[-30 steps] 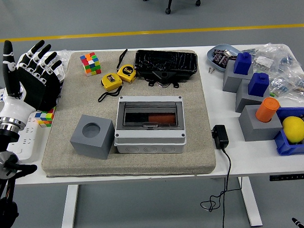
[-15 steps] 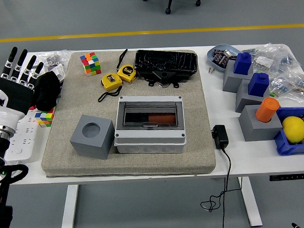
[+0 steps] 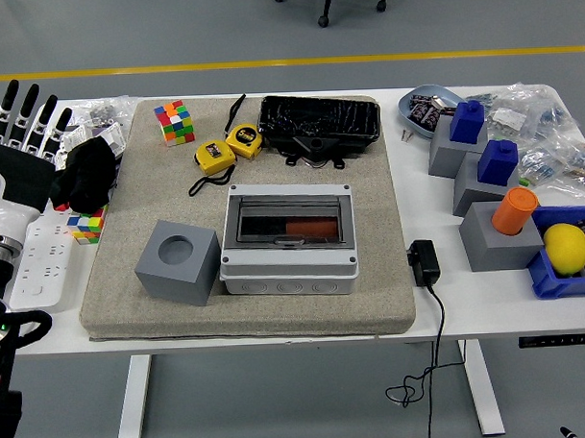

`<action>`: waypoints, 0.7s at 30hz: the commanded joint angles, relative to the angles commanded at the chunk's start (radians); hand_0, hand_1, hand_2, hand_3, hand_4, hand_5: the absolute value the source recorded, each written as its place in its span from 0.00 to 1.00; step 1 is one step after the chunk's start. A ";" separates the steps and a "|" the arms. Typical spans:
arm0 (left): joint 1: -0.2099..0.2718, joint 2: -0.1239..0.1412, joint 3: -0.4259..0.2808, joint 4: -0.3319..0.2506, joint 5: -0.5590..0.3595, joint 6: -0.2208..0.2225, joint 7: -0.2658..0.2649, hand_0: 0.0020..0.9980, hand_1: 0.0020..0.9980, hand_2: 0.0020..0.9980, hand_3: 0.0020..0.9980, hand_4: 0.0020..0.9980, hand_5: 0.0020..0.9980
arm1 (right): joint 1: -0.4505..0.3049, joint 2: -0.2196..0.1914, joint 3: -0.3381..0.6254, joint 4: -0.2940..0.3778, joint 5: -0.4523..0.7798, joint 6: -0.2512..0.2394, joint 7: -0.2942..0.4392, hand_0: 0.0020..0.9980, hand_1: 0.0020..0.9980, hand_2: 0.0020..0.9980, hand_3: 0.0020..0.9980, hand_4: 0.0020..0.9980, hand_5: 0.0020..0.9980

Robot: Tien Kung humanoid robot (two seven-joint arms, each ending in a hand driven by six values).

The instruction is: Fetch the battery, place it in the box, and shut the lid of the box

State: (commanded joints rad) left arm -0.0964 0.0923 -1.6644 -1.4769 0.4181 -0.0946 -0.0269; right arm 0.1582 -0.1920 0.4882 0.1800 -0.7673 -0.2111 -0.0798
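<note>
The white table (image 3: 277,327) carries a large beige felt mat (image 3: 247,278) in its middle, probably there to keep the work pieces from sliding. On the mat, toward its front, sits the grey plastic junction box with a smoked transparent lid (image 3: 288,236). The lid lies flat on the box, so it looks closed, and through it a reddish-orange block (image 3: 312,226) is visible inside; I judge this to be the battery, already at its place. If so, the task is near its end.

Behind the box lies a black plastic tray with a glossy wrapped surface (image 3: 319,124). To the left of the box stands a grey cube with a round hole on top (image 3: 178,261), apart from it. Two yellow tape measures (image 3: 228,146) lie between the tray and a coloured puzzle cube (image 3: 174,121) near the mat's far left corner.

The left hand (image 3: 31,151), black with white fingertips, is held up at the left edge of the picture, well away from the box. Its fingers point upward, stretched and released, grasping nothing. This seems to be a resting position outside the work area. Of the right hand only a fingertip shows, at the bottom right corner.

A small black power adapter with its cable (image 3: 425,262) lies just right of the mat.
</note>
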 joint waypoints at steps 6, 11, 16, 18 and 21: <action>0.001 0.000 0.003 0.006 -0.009 -0.014 0.006 1.00 1.00 0.95 0.72 1.00 1.00 | -0.003 -0.001 0.005 0.000 -0.003 0.000 -0.002 0.85 0.78 0.76 0.79 1.00 1.00; 0.004 -0.001 0.007 -0.002 -0.012 0.004 0.021 0.67 0.62 0.76 0.88 1.00 1.00 | -0.002 0.001 -0.003 0.000 0.006 0.000 0.000 0.84 0.77 0.76 0.79 1.00 1.00; 0.000 -0.002 0.005 -0.006 0.048 -0.002 0.011 0.95 0.85 0.73 0.67 1.00 1.00 | 0.001 -0.001 -0.007 0.000 0.010 0.000 0.002 0.83 0.77 0.76 0.79 1.00 1.00; 0.000 -0.002 0.003 -0.005 0.061 -0.005 0.009 0.95 0.85 0.73 0.67 1.00 1.00 | 0.001 -0.002 -0.006 0.000 0.010 0.000 0.002 0.83 0.77 0.76 0.79 1.00 1.00; 0.002 -0.001 0.005 -0.003 0.044 -0.008 0.016 0.95 0.85 0.73 0.67 1.00 1.00 | 0.000 -0.002 -0.003 0.000 0.006 0.000 0.001 0.83 0.77 0.76 0.79 1.00 1.00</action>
State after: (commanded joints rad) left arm -0.0943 0.0916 -1.6589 -1.4803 0.4624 -0.1027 -0.0106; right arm 0.1580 -0.1936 0.4852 0.1800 -0.7618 -0.2111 -0.0786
